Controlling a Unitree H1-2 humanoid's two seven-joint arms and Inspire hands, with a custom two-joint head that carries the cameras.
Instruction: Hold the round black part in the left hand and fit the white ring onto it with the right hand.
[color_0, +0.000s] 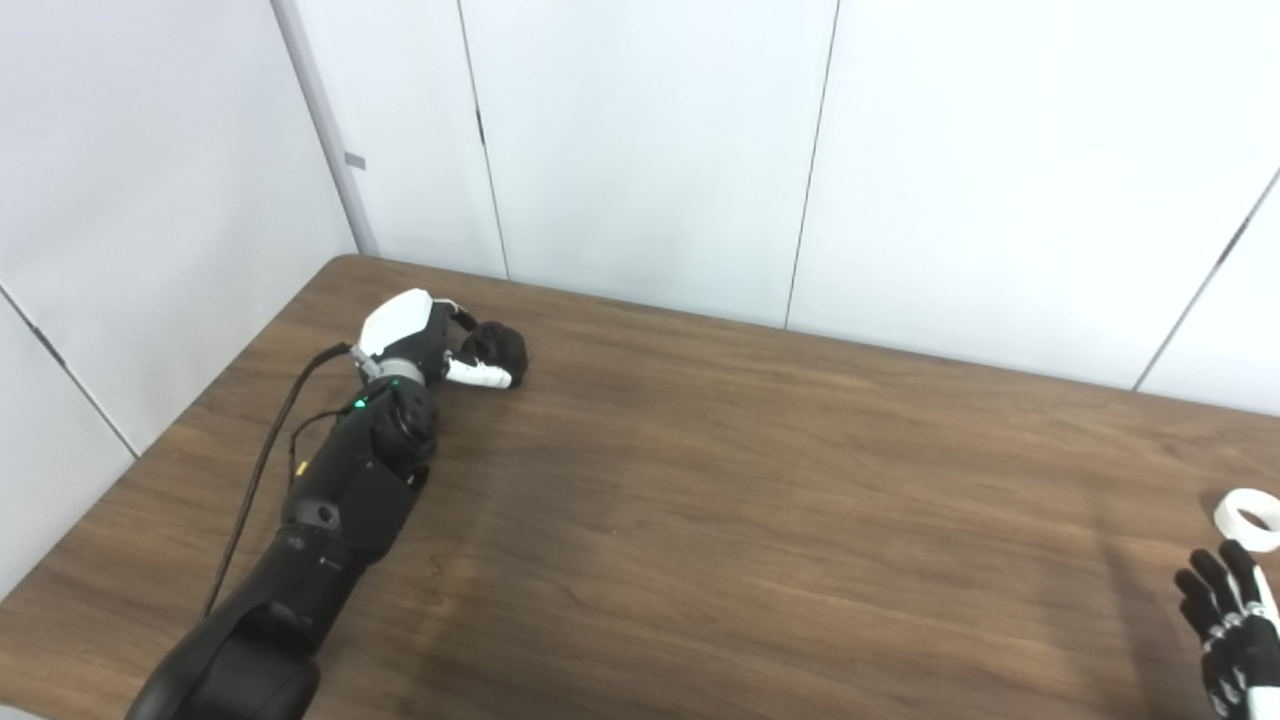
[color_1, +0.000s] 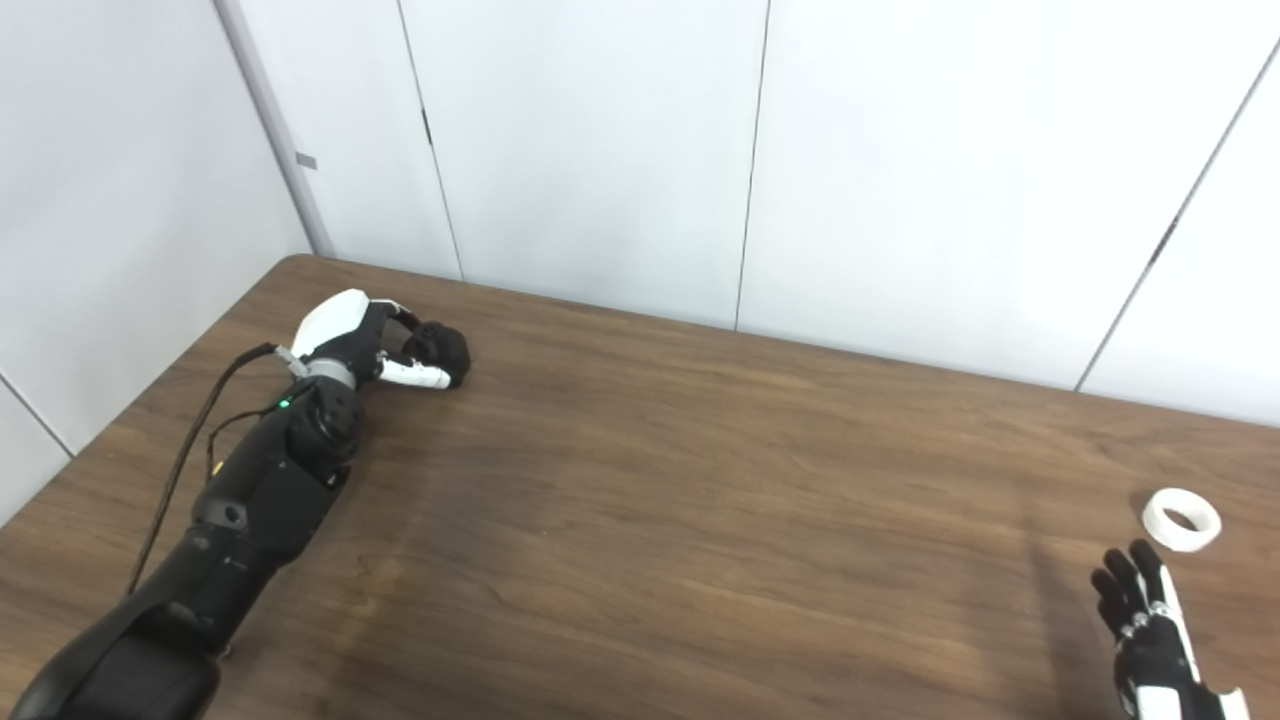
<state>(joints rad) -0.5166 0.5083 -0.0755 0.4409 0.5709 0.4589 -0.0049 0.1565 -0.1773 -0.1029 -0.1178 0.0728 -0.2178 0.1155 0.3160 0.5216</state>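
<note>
On the table, left robot hand clasps black part; right robot hand open beside white ring.

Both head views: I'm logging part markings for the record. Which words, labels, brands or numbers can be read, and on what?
None can be read.
Black part in the left hand: no marking shows.
White ring on the table: plain.
Right hand: no text.
Left arm: only a green light, no writing.

Left robot hand curled closed, right robot hand spread open
</note>
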